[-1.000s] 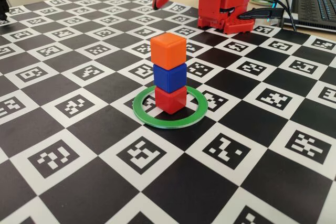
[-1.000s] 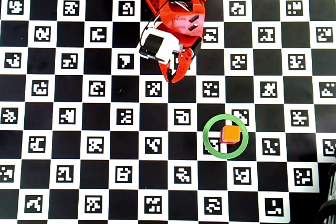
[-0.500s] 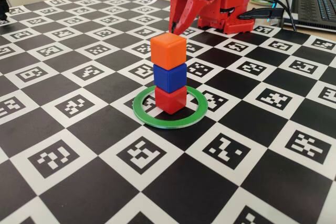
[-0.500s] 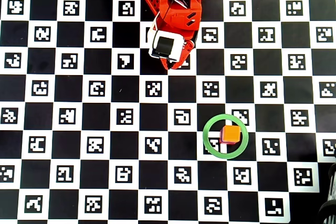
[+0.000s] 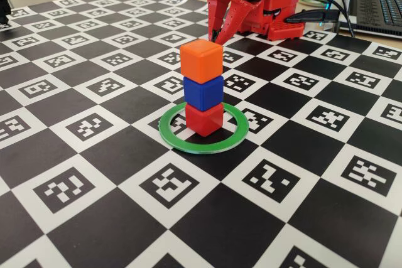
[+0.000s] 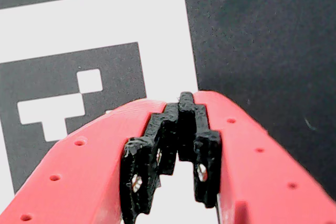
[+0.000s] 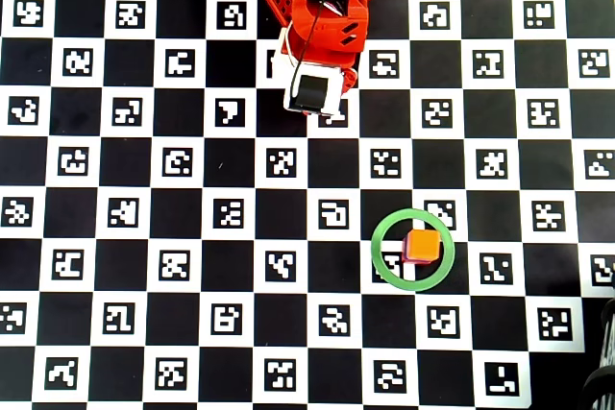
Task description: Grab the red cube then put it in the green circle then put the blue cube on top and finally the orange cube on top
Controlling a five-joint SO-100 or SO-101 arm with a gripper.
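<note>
In the fixed view the red cube (image 5: 204,119) stands inside the green circle (image 5: 201,147). The blue cube (image 5: 203,93) sits on it and the orange cube (image 5: 201,61) on top, a slightly twisted three-cube stack. In the overhead view only the orange cube (image 7: 426,245) shows, within the green circle (image 7: 377,249). My red gripper (image 5: 215,34) is folded back near the arm's base, behind the stack and apart from it. In the wrist view the gripper (image 6: 184,100) is shut and empty, over a marker square.
The table is a black-and-white checkerboard (image 5: 75,180) with printed markers. The arm's red base (image 7: 322,7) stands at the far edge. A laptop (image 5: 380,4) and cables (image 5: 320,10) lie behind it. A dark object (image 7: 603,381) sits at the overhead view's lower right corner.
</note>
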